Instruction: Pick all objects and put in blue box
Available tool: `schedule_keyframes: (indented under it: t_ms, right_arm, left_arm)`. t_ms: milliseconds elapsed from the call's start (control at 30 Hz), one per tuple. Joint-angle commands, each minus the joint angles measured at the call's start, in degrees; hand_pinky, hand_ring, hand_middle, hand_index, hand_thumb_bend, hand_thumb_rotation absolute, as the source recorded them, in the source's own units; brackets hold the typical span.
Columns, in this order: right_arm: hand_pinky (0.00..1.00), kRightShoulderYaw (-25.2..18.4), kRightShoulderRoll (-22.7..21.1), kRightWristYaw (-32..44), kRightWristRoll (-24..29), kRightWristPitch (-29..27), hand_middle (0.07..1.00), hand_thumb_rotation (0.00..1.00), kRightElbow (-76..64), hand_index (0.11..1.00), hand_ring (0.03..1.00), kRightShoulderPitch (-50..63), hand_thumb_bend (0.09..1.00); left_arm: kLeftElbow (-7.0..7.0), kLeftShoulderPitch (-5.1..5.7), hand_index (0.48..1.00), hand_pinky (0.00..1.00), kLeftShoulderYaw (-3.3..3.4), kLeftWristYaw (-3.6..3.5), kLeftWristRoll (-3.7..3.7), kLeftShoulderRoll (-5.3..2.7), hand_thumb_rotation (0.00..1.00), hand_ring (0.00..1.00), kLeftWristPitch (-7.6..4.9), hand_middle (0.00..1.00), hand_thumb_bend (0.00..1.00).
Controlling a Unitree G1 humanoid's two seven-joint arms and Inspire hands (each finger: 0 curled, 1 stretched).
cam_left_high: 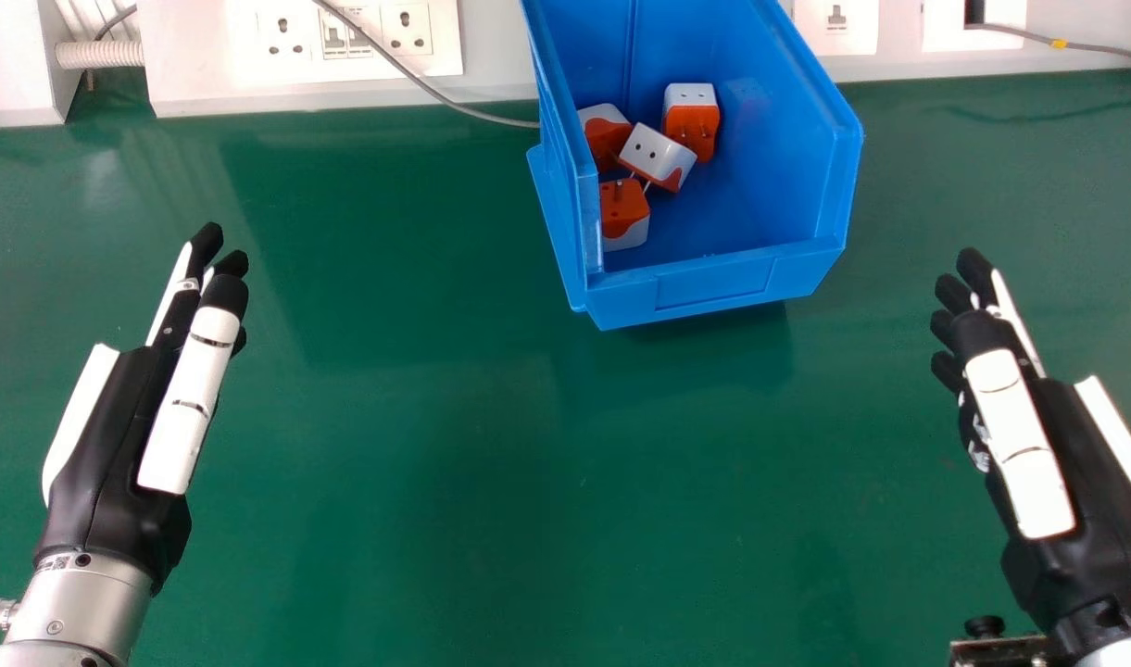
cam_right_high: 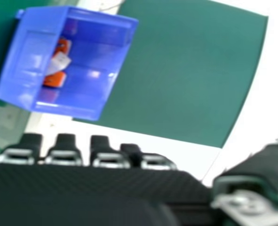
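Four blocky orange-and-white plastic plug adapters (cam_left_high: 658,153) sit loose inside open-topped blue plastic box (cam_left_high: 713,283) on smooth green tabletop (cam_left_high: 389,417). My left hand (cam_left_high: 111,445) and right hand (cam_left_high: 1019,445) flank box, well apart from it, fingers straight, pinching nothing. Looks done to me: best to ease hands back without bumping box. Far end of box cut off in head view, adapters overlap, can't rule out another tucked beneath

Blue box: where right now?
In the head view, the blue box sits right of centre at the far side of the green table, near the wall sockets.
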Motion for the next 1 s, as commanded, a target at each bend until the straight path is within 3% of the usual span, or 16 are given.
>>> schedule_keyframes:
  t_ms: [0, 400, 967]
  right_arm:
    - [1.0, -0.1, -0.6, 0.2, -0.3, -1.7, 1.0, 1.0, -1.4, 1.0, 1.0, -0.2, 0.394]
    - [1.0, 0.3, -0.5, 0.2, -0.3, -1.9, 1.0, 1.0, -2.8, 1.0, 1.0, 1.0, 0.4]
    - [1.0, 0.5, -0.4, 0.3, 0.0, -1.7, 1.0, 1.0, -3.8, 1.0, 1.0, 1.9, 0.414]
  left_arm:
    - [-0.94, -0.5, 1.0, 0.99, -0.1, -0.38, 0.0, 0.92, 1.0, 1.0, -1.44, 0.99, 0.47]
    - [-2.49, 0.61, 1.0, 1.0, 0.43, -1.45, -0.84, 1.16, 1.0, 1.0, -1.15, 1.0, 0.46]
    - [-3.54, 1.55, 1.0, 1.0, 0.52, -1.09, 0.26, 1.49, 1.0, 1.0, -0.4, 1.0, 0.47]
